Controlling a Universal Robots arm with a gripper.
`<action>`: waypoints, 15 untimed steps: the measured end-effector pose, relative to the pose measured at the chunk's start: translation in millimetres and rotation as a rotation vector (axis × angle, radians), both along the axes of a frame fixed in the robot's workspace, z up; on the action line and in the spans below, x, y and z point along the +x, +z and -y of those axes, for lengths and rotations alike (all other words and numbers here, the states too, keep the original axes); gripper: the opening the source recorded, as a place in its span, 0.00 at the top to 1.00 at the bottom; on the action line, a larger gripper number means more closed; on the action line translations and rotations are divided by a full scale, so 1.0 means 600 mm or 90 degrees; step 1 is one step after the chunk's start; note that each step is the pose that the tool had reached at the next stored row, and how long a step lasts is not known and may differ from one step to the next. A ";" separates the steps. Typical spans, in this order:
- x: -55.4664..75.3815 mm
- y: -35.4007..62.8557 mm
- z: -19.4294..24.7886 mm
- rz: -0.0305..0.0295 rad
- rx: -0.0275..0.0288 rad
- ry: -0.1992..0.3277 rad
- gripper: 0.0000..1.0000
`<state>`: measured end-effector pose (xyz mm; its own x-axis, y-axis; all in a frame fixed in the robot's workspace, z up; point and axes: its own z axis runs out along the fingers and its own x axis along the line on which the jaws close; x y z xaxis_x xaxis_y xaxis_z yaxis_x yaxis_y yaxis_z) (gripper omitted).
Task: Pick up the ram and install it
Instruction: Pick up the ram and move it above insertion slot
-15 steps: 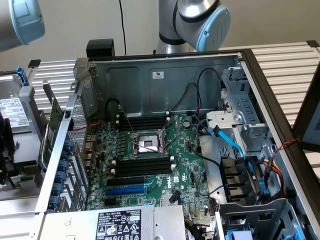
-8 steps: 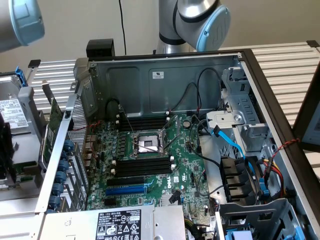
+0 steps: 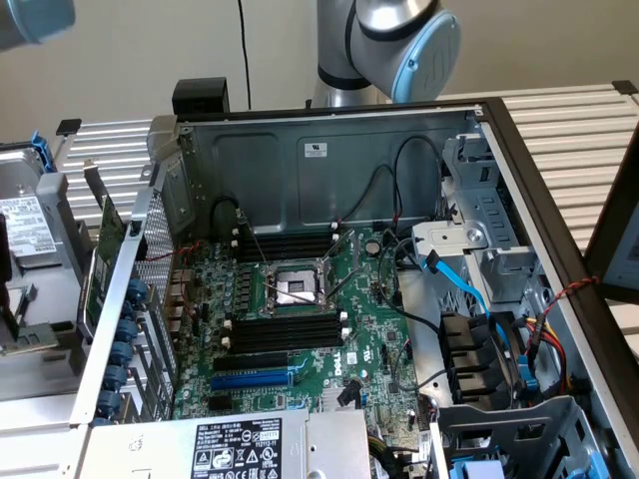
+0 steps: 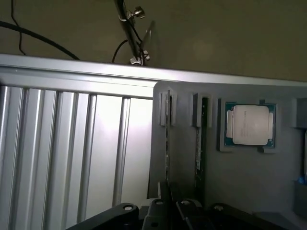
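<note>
The ram [image 4: 166,143] stands on edge in a slot of a grey holder tray [image 4: 240,182], seen from above as a thin dark-green strip. My gripper [image 4: 168,192] sits over the near end of that strip, its dark fingers shut on it. A second stick [image 4: 200,143] stands in the neighbouring slot. In the exterior view, the open computer case shows the motherboard [image 3: 374,344] with black memory slots [image 3: 285,329] beside the processor socket [image 3: 297,284].
A processor chip [image 4: 250,124] lies in a recess of the tray. A ribbed aluminium table top [image 4: 72,153] lies beside the tray. The case wall [image 3: 329,165], cables [image 3: 469,289], a blue slot [image 3: 250,380] and the arm's joint [image 3: 399,40] surround the board.
</note>
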<state>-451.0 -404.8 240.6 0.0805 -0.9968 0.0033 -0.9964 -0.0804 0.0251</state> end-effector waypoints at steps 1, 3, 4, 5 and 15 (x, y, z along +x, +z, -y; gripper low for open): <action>0.000 0.007 0.0000 0.0001 0.0000 0.000 0.87; 0.000 0.022 0.0001 0.0000 0.0000 0.000 0.87; 0.000 0.030 0.0000 0.0000 0.0000 0.000 0.87; 0.001 0.038 0.0000 0.0000 0.0000 0.000 0.87; 0.038 0.114 0.0008 -0.0001 0.0000 0.000 0.87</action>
